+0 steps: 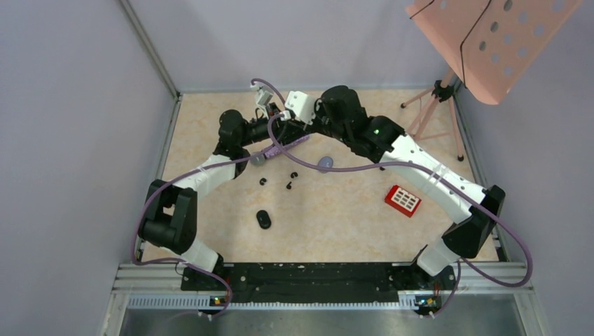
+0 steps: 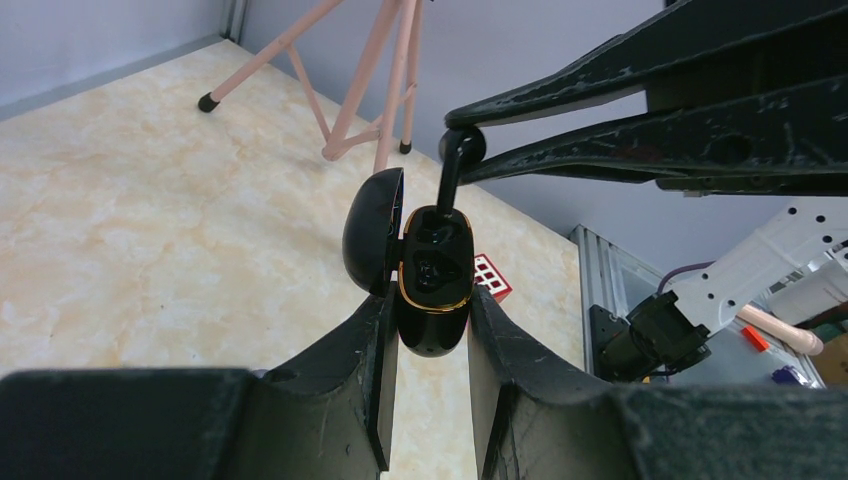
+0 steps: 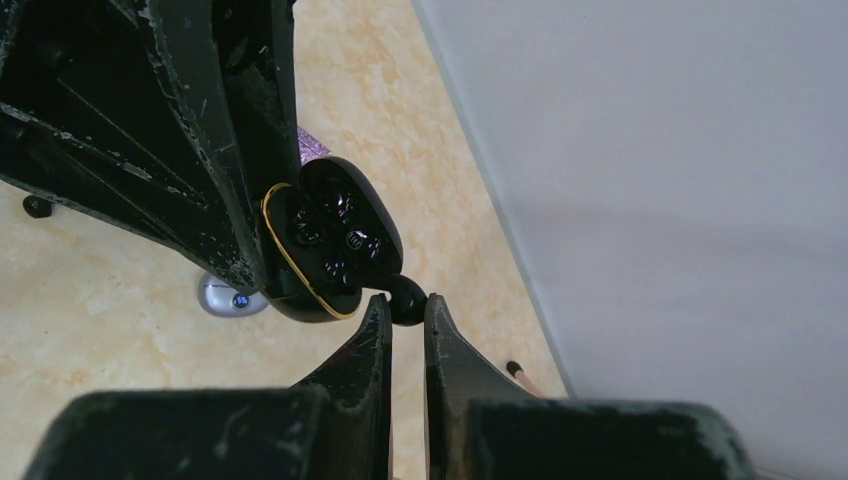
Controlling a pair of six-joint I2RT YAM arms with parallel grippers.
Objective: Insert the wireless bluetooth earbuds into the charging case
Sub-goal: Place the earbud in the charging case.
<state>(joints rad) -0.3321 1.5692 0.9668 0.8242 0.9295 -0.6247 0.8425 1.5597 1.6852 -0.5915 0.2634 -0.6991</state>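
Note:
In the left wrist view my left gripper (image 2: 432, 302) is shut on a glossy black charging case (image 2: 434, 280) with a gold rim, its lid (image 2: 370, 232) swung open to the left. My right gripper (image 3: 407, 300) is shut on a black earbud (image 3: 407, 297), which touches the edge of the open case (image 3: 330, 245). From the left wrist the earbud (image 2: 456, 160) hangs with its stem reaching down into the case's cavity. Both grippers meet above the far middle of the table (image 1: 210, 231). Three loose black earbuds (image 1: 289, 185) lie below them.
A closed black case (image 1: 263, 219) lies nearer the front. A grey case (image 1: 325, 163) and a purple glitter microphone (image 1: 280, 145) lie under the arms. A red block (image 1: 403, 200) sits on the right. A pink music stand (image 1: 448, 91) stands at the back right.

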